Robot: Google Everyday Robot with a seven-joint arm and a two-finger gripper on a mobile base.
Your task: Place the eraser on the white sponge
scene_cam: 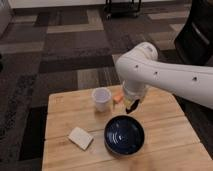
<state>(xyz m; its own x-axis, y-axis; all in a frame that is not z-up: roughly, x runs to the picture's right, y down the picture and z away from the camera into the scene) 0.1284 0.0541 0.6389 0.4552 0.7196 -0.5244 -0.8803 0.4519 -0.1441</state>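
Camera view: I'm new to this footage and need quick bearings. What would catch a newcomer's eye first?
The big white arm reaches in from the right over the wooden table, its shut gripper hanging high above the table beyond the dark blue bowl, beside an orange piece. Next come the white cup left of the gripper and the white sponge at the table's front left.

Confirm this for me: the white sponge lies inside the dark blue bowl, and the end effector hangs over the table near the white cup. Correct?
Not quite. The white sponge lies flat on the wooden table beside the dark blue bowl, not inside it, as the camera view shows. The rest holds: the end effector, shut, hangs over the table near the white cup.
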